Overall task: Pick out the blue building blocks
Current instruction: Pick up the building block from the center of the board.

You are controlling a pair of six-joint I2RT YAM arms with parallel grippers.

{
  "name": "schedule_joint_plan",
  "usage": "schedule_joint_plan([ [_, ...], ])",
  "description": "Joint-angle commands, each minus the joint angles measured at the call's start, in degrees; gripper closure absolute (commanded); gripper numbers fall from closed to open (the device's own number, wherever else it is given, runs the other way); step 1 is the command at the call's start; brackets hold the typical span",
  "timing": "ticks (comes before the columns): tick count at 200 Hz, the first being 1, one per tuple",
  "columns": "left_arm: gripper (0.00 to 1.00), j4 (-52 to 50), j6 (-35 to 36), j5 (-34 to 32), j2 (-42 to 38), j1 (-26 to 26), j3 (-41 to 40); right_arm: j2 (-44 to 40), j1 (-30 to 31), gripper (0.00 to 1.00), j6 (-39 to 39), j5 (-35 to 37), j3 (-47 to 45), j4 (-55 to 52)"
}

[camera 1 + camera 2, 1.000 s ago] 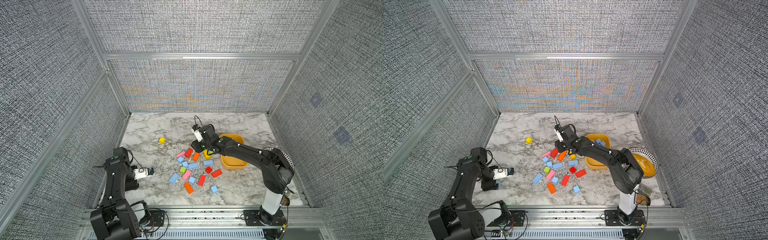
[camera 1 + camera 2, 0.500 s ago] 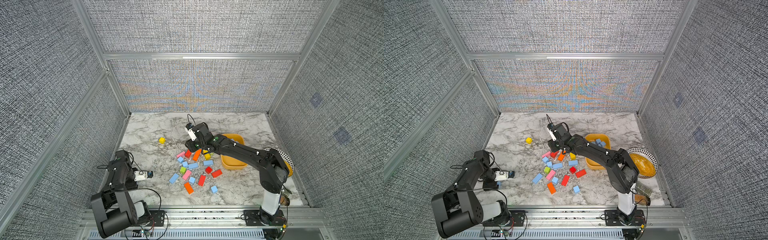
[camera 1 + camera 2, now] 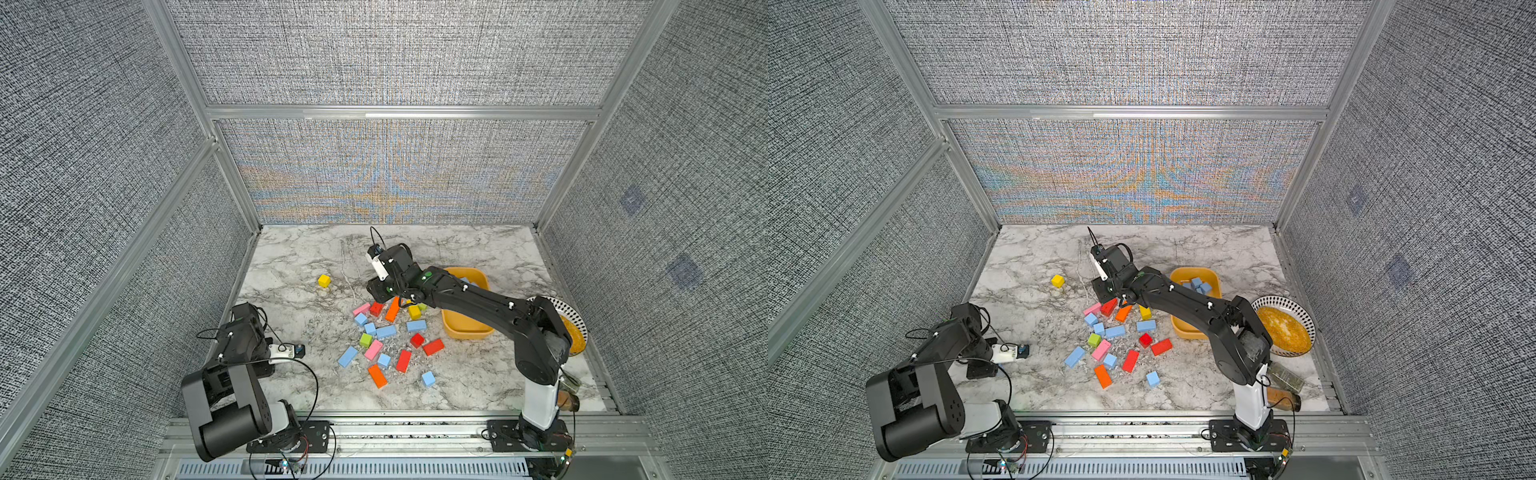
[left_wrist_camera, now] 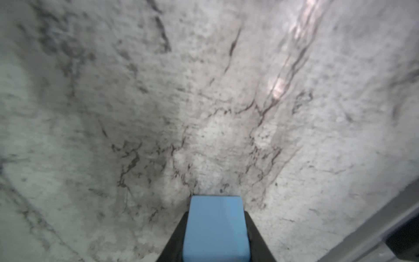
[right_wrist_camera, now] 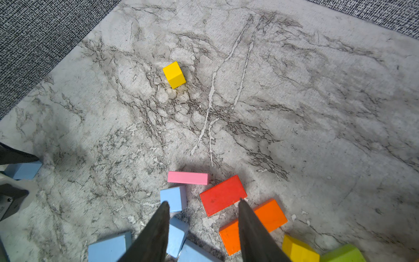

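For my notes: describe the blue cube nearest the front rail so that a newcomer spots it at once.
Find the yellow tub on the marble table; coloured blocks lie scattered beside it. At the scatter's edge toward the front rail sits a light blue cube, alone on bare marble; its nearest neighbour is a red brick.

The left arm [image 3: 226, 390] and the right arm [image 3: 478, 301] are built of matte black rounded links, each with a white segment above a black base plate [image 3: 505, 436]. A white camera housing [image 3: 376, 264] is mounted at each wrist and fed by thin black looping cables [image 3: 317, 386]. Small green dots [image 3: 424, 277] and white fasteners are seen on the right arm, and dark tapered fingers [image 5: 156, 233] are carried by the right gripper [image 5: 203, 201]
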Motion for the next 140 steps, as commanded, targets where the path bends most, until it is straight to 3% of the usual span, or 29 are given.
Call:
schedule_joint_plan([
  [1,0.75,0.41,4.70,0.48,0.12,0.08,-0.42,-0.98,0.03,0.49,0.38,0.64,-0.53,0.99],
  [25,0.82,-4.76,1.17,9.16,-2.45,0.04,3.34,-1.95,-0.38,0.50,0.47,-2.35,-1.23,2.62],
  [55,0.84,-7.49,-4.02,27.62,-5.09,-0.81,7.06,-5.36,-2.25,0.49,2.33,-8.21,-5.24,6.71],
  [73,0.86,-6.80,-10.06,36.80,-5.71,-4.52,8.90,-8.06,-3.79,0.49,4.42,-12.07,-8.69,9.45],
  [111,0.87,1.25,-23.89,43.98,-2.81,-17.84,13.63,-11.01,-4.90,0.49,7.93,-19.57,-13.53,13.26],
  [140,0.88,2.59,-31.06,49.03,2.69,-24.08,20.41,-10.03,-4.90,0.48,13.28,-27.30,-14.71,17.03],
])
